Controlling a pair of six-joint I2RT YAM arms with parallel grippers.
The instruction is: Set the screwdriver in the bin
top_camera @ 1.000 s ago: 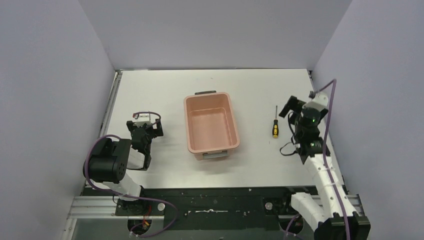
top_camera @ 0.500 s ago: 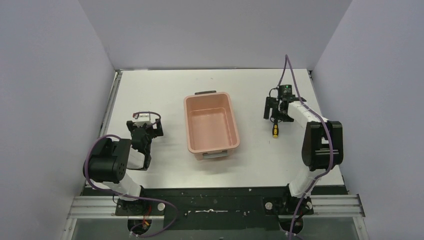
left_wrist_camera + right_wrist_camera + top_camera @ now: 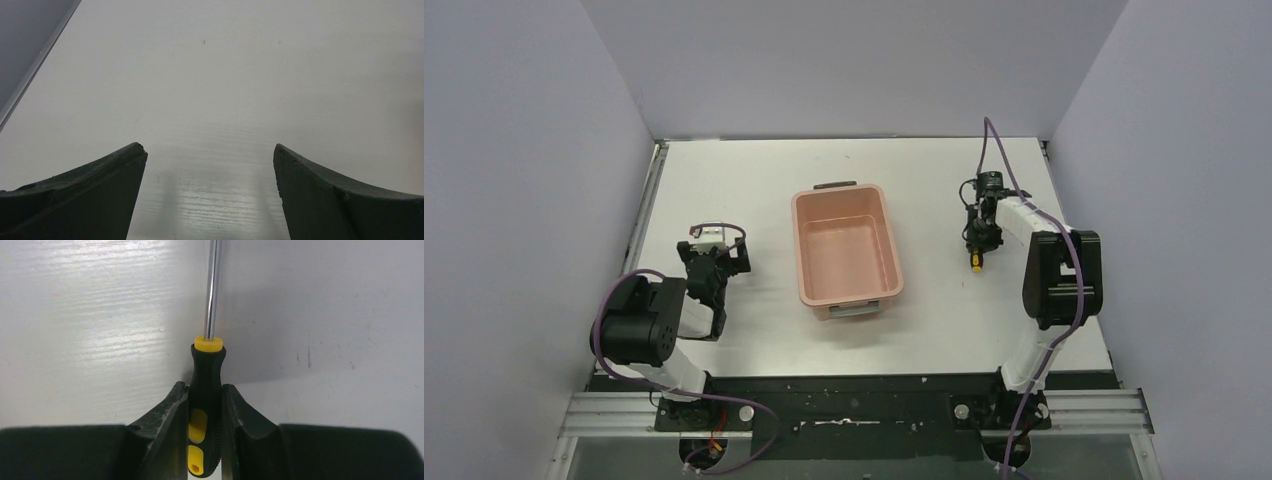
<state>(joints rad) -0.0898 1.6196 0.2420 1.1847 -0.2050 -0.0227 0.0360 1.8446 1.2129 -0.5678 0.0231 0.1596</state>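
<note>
Over on the right side of the table, the right gripper is clamping its fingers onto the black-and-yellow handle of the screwdriver. It's sitting outside the bin, a bit to its right. From above, the gripper is covering most of the tool, with only the handle end poking out. In the wrist view the shaft is running off the top edge and the butt is just inside the bottom edge. I can't tell if it's touching the table. The left gripper is hanging with fingers wide apart, only tabletop showing between them.
</note>
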